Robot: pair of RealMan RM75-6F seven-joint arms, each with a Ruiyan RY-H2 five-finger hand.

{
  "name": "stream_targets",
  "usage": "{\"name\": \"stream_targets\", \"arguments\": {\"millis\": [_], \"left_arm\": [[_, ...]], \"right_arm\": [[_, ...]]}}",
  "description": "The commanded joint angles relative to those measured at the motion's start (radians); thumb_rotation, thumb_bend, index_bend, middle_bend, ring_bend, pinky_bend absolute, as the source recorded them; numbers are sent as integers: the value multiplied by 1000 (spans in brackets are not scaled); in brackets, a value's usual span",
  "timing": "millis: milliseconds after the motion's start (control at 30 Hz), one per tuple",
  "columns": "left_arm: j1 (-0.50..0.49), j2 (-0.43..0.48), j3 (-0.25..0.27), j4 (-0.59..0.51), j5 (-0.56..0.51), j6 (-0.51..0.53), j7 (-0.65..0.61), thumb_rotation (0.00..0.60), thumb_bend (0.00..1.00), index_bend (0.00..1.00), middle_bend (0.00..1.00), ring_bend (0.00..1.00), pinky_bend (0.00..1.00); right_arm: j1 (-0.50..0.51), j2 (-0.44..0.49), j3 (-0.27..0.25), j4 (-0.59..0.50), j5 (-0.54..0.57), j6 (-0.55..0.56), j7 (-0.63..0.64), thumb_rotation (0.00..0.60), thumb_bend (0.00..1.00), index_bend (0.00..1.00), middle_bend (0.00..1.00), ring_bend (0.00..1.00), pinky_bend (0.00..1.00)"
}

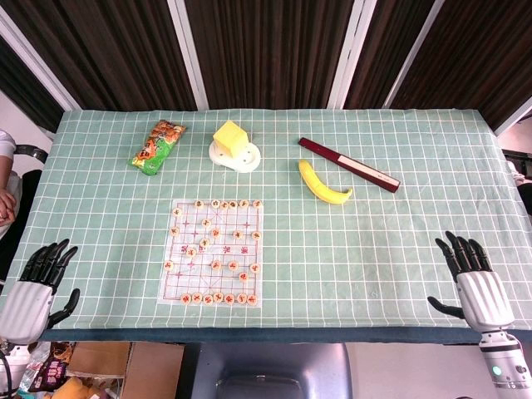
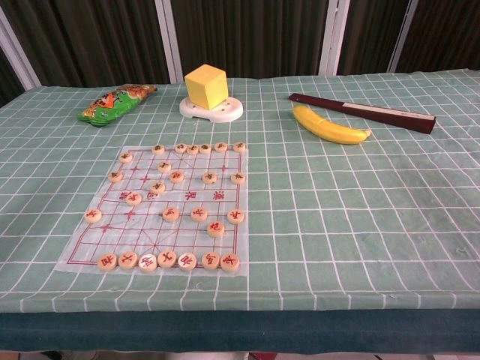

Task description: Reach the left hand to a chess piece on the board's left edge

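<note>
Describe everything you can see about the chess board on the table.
The chess board is a thin, translucent sheet with red grid lines and red characters across its middle band. It lies flat on the green checked tablecloth, left of centre. Round, pale wooden-looking chess pieces with red or dark characters rest on it: a row along the near edge, a row along the far edge, others scattered between. Neither hand touches it.

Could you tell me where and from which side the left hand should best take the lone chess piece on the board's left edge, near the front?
Pinch the chess piece across its round rim, coming down from above and from the left, where the left hand waits open. It is a flat disc lying face up, clear of its neighbours, so only its thin edge offers a hold.
</note>
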Motion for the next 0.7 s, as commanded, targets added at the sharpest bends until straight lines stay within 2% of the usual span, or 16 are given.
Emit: {"name": "stream_targets", "arguments": {"millis": [33, 167, 200, 267, 333, 367, 433, 500, 567, 633, 700], "left_arm": [[1, -7, -1, -9, -11, -35, 6, 600, 441, 0, 0, 0, 100], [-26, -21, -5, -5, -17, -78, -15, 600, 436, 0, 0, 0, 104], [-33, -36, -14, 3, -23, -80, -19, 600, 435, 0, 6, 8, 126], [-52, -87, -43, 31, -38, -82, -7, 600, 434, 0, 82, 101, 252], [-71, -145, -72, 59, -51, -77, 1, 600, 433, 2, 264, 312, 475], [-84, -182, -87, 73, -60, -82, -1, 600, 433, 10, 334, 390, 551], [-109, -227, -101, 79, -87, -118, 12, 600, 431, 78, 585, 675, 796], [-128, -272, -118, 87, -106, -135, 42, 600, 430, 133, 748, 837, 919], [-151, -330, -132, 114, -126, -156, 68, 600, 429, 213, 922, 974, 995], [-174, -371, -141, 143, -158, -201, 92, 600, 429, 276, 991, 1000, 1000], [-200, -408, -153, 171, -205, -260, 135, 600, 428, 304, 1000, 1000, 1000]], "right_arm": [[0, 8, -6, -4, -10, 0, 10, 600, 217, 0, 0, 0, 0], [-8, 13, -8, -5, -16, 15, 19, 600, 217, 0, 0, 0, 0], [-9, 12, -8, -4, -18, 18, 17, 600, 217, 0, 0, 0, 0], [-11, 11, -11, -3, -23, 21, 12, 600, 217, 0, 0, 0, 0], [-11, 11, -13, -3, -27, 20, 11, 600, 217, 0, 0, 0, 0], [-9, 12, -13, -4, -30, 19, 14, 600, 217, 0, 0, 0, 0], [-8, 11, -11, -4, -27, 18, 14, 600, 217, 0, 0, 0, 0], [-7, 10, -8, -3, -21, 15, 12, 600, 217, 0, 0, 0, 0], [-4, 10, -6, -2, -14, 7, 12, 600, 217, 0, 0, 0, 0], [1, 14, -7, -2, -11, -6, 19, 600, 218, 0, 0, 0, 0], [4, 19, -6, -2, -4, -15, 29, 600, 217, 0, 0, 0, 0]]}}
